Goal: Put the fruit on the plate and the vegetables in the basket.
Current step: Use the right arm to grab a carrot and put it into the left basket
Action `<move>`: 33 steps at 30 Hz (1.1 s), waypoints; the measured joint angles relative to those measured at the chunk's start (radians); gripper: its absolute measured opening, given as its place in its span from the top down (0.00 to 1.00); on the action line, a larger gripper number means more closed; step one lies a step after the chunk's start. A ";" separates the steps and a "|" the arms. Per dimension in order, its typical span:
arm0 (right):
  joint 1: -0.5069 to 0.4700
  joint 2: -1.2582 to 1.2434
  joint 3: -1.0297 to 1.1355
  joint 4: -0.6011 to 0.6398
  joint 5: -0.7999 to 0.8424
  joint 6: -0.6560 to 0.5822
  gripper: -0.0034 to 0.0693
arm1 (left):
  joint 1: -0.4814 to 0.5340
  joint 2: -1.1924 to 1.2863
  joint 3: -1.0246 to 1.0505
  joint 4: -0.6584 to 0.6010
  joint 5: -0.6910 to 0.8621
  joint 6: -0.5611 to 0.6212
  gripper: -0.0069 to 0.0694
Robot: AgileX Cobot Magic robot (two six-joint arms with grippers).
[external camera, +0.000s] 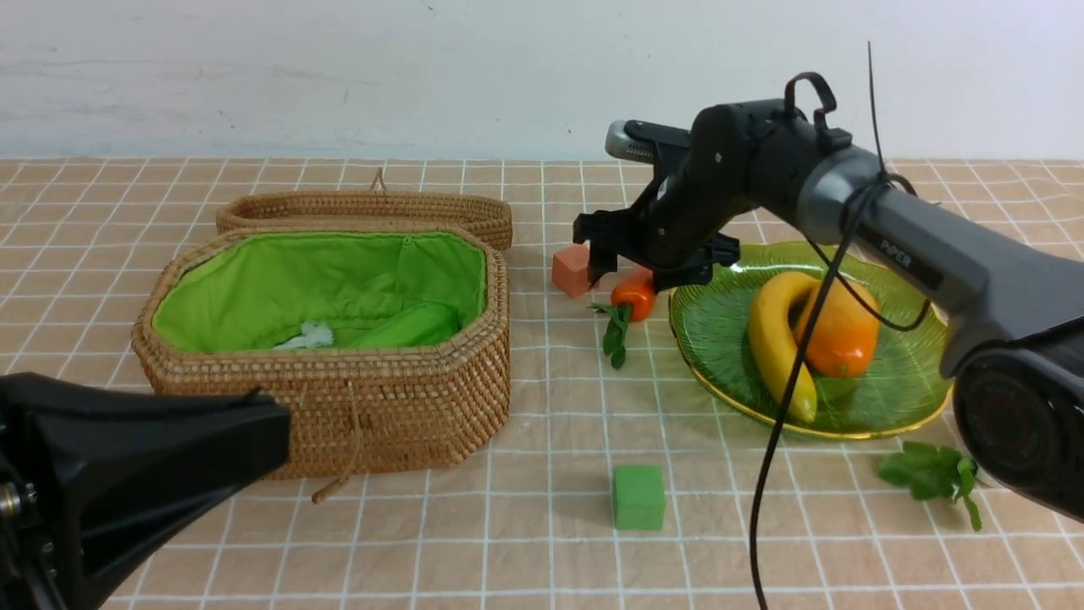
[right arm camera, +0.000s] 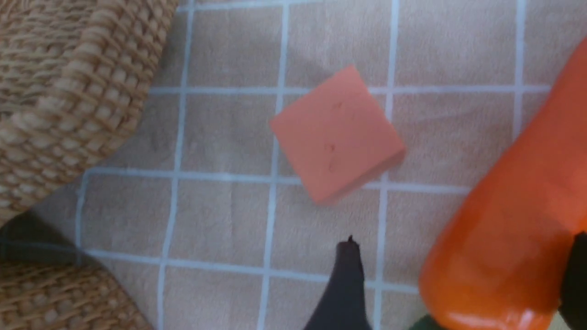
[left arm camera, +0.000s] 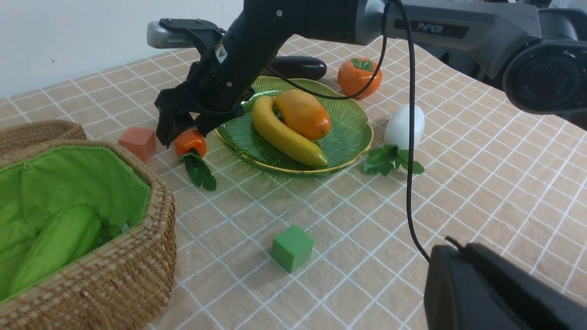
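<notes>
My right gripper (external camera: 635, 278) stands open astride the orange carrot (external camera: 635, 294), which lies on the cloth left of the plate (external camera: 720, 330). In the right wrist view the carrot (right arm camera: 513, 220) sits between the two fingers, with a gap beside the finger (right arm camera: 346, 284). The banana (external camera: 775, 339) and mango (external camera: 838, 330) rest on the plate. A cucumber (left arm camera: 55, 243) lies in the open basket (external camera: 339, 407). The eggplant (left arm camera: 298, 67) and persimmon lie on the table beyond the plate, and the white radish to the right of it. My left gripper (left arm camera: 458, 250) is shut and empty, near the basket's front.
A pink cube (external camera: 572, 269) sits just left of the carrot, between it and the basket. A green cube (external camera: 638, 497) stands on the cloth in front. Radish leaves (external camera: 931, 474) lie at the plate's near right. The basket lid (external camera: 373, 212) lies open behind the basket.
</notes>
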 joint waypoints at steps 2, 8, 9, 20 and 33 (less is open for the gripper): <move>0.000 0.006 0.000 -0.005 -0.012 0.001 0.15 | 0.000 0.000 0.000 -0.007 0.001 0.000 0.92; 0.000 0.014 0.000 -0.009 -0.020 0.001 0.15 | 0.000 0.000 0.000 -0.029 0.001 0.000 0.92; 0.000 0.015 0.000 -0.012 -0.022 0.001 0.15 | 0.000 0.000 0.000 -0.034 0.001 0.000 0.92; 0.000 0.051 -0.005 -0.012 -0.037 -0.016 0.15 | 0.000 0.000 0.000 -0.044 0.002 0.000 0.91; 0.000 0.067 -0.007 -0.008 -0.050 -0.035 0.26 | 0.000 0.000 0.000 -0.045 0.004 0.000 0.90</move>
